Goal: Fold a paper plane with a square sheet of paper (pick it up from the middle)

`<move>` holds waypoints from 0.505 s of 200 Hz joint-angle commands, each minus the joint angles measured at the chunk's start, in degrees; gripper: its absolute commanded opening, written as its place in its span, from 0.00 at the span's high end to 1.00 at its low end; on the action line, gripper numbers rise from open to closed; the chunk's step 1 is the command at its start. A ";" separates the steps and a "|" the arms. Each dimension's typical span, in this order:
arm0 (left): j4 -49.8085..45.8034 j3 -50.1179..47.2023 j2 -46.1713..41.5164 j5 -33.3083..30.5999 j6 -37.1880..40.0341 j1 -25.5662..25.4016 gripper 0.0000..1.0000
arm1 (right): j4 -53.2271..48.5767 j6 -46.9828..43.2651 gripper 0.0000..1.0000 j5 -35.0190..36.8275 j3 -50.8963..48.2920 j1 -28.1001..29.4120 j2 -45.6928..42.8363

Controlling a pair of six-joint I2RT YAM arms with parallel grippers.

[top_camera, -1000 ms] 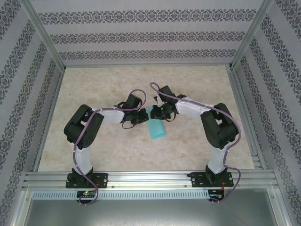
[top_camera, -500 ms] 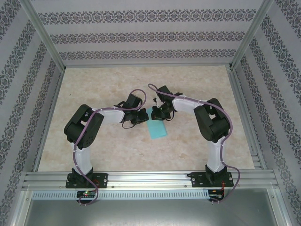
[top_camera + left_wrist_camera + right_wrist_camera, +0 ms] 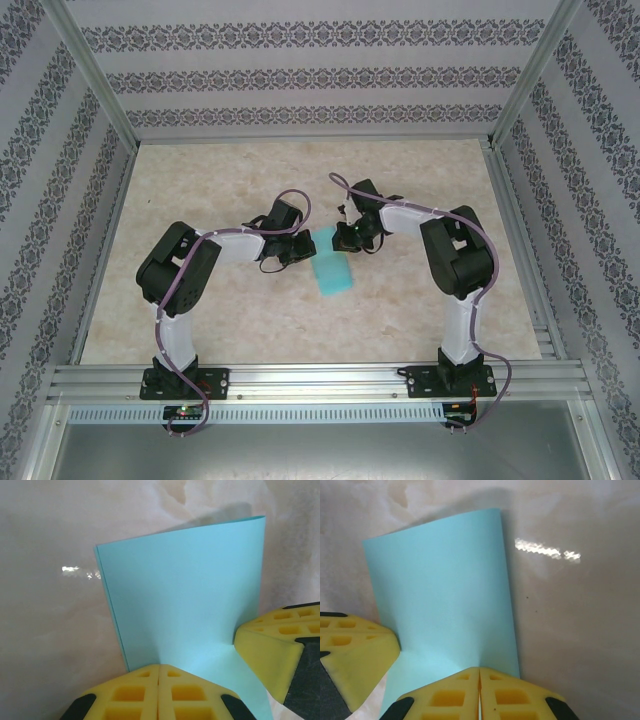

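The turquoise paper sheet (image 3: 332,272) lies on the table between the two arms, as a rectangle with a doubled left edge. My left gripper (image 3: 305,248) is shut on the sheet's left edge. In the left wrist view its yellow fingertips (image 3: 159,666) meet on the paper (image 3: 185,595), with the right gripper's fingers (image 3: 270,652) beside them. My right gripper (image 3: 342,240) is shut on the right edge, close alongside. In the right wrist view its tips (image 3: 479,668) pinch the paper (image 3: 445,595), which rises from the table here, and the left gripper's fingers (image 3: 355,650) show at the left.
The beige marbled tabletop (image 3: 230,180) spreads around the paper on all sides. Aluminium frame rails (image 3: 300,378) run along the near edge, and patterned walls (image 3: 300,75) close in the back and sides.
The right arm's elbow has drawn in and its wrist has shifted slightly right and back. The paper still lies between the grippers. The left arm has stayed put.
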 commanded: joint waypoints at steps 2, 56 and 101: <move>-8.97 -3.79 6.30 -5.91 -0.21 -0.23 0.92 | -0.70 -2.32 0.92 1.15 -3.24 -2.00 0.37; -8.87 -4.19 6.38 -5.99 0.27 -0.23 0.93 | 3.07 -0.29 0.92 1.75 -6.15 -5.01 -6.93; -9.58 -3.60 6.38 -5.67 0.98 -0.18 0.93 | 9.02 4.90 0.91 -1.78 -4.73 0.29 -12.55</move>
